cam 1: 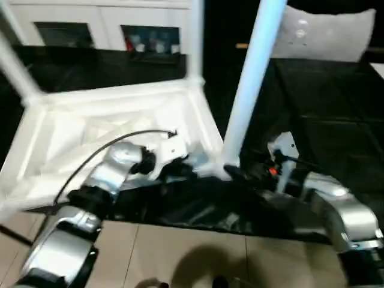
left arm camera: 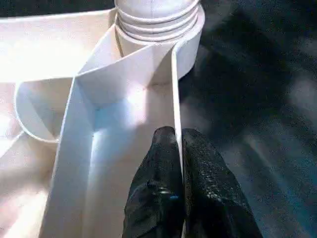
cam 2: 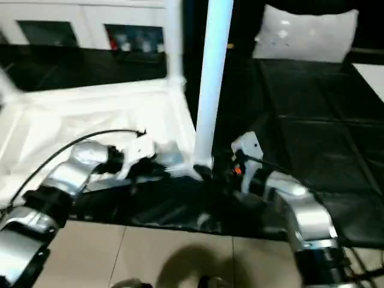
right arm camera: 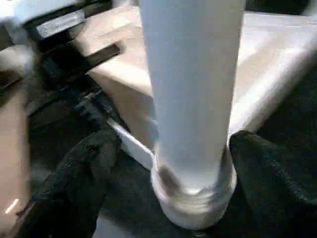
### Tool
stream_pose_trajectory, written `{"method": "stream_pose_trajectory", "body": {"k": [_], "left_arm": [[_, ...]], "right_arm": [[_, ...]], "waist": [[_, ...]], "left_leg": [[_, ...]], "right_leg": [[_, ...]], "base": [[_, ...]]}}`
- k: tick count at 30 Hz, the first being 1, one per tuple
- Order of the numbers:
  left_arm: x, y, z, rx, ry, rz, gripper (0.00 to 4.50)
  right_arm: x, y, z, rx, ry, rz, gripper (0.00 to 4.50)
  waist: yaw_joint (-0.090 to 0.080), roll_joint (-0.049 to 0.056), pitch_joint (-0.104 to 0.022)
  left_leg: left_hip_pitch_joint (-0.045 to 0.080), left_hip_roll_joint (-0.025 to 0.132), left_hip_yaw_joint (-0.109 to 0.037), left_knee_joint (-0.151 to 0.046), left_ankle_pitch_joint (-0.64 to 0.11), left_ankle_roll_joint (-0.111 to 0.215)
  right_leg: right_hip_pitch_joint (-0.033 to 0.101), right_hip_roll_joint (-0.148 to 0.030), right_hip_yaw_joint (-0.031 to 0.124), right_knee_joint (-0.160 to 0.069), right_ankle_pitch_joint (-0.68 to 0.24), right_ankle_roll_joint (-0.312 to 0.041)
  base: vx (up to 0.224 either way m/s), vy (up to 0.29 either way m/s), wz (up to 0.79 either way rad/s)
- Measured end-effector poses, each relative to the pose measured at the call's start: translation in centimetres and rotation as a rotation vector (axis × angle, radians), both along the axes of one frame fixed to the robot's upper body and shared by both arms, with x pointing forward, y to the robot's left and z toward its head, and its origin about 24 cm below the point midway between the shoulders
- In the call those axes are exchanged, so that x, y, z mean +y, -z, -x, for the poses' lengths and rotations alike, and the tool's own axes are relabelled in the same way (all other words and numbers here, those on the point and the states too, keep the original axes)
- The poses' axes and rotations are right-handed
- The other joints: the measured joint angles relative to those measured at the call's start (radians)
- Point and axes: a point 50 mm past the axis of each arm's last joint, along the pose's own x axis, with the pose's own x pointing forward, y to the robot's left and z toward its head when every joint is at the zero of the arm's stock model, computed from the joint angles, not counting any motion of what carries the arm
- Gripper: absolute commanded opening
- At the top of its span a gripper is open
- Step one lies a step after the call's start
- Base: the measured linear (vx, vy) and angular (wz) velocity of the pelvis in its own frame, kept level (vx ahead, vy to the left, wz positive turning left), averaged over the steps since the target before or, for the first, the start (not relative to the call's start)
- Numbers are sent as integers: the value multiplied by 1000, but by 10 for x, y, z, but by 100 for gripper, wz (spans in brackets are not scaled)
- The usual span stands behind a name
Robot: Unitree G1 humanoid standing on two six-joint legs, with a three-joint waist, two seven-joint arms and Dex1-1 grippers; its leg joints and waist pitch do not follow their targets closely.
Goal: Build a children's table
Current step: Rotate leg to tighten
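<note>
The left gripper (left arm camera: pixel 177 144) pinched the table top's (cam 1: pixel 90 129) rim; right fingers (right arm camera: pixel 84 163) stood apart beside the leg (cam 1: pixel 252 72) (light, stiff, slippery; grip low).

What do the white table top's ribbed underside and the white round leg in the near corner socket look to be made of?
White table top: looks like moulded plastic, smooth and slightly glossy; thin ribs and a round socket formed in one piece suggest it. White round leg: likely the same plastic, smooth satin surface, with moulded rings at its base. Left gripper pinches a thin rib; it shows no visible bending.
</note>
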Motion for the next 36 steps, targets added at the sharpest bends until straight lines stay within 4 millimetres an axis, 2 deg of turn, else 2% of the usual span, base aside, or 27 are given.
{"method": "stream_pose_trajectory", "body": {"k": [4,5,9,10,13,21,25,36], "left_arm": [[5,-1,7,33,128,-20,0],[5,-1,8,33,148,-23,0],[3,-3,10,27,236,-44,0],[2,-4,10,27,259,-48,0],[1,-5,13,37,314,-62,0],[-3,-7,14,23,370,-72,0],[-4,-7,13,23,376,-72,0],[-3,-7,12,47,355,-65,0]], "right_arm": [[-9,-9,5,11,-210,61,401],[-10,-10,6,16,-240,59,375],[-5,-8,7,39,-372,69,362],[-3,-6,7,44,-401,75,334],[-4,-4,4,63,-428,78,315],[1,-2,4,102,-529,50,256],[1,-2,4,106,-545,47,212],[2,-3,5,135,-525,34,200]], "waist": [[26,-2,1],[32,-2,1],[44,-3,2],[48,-4,2],[56,-4,2],[57,-5,3],[57,-6,3],[58,-5,3]], "left_leg": [[0,0,1,1,0,0],[0,0,1,1,0,0],[0,0,1,1,0,1],[0,0,1,1,0,1],[-1,0,1,1,0,1],[-1,0,1,0,0,1],[-1,0,1,0,0,1],[0,0,1,0,0,1]], "right_leg": [[0,0,0,0,0,0],[0,0,0,0,0,0],[0,0,0,0,0,0],[0,-1,0,0,0,0],[-1,-1,0,0,0,0],[-1,-1,0,1,0,0],[-1,-1,0,1,0,0],[-1,-1,0,0,0,0]], "base": [[0,0,0],[0,0,0],[0,0,0],[0,0,0],[0,0,0],[0,0,0],[0,0,0],[0,0,0]]}}
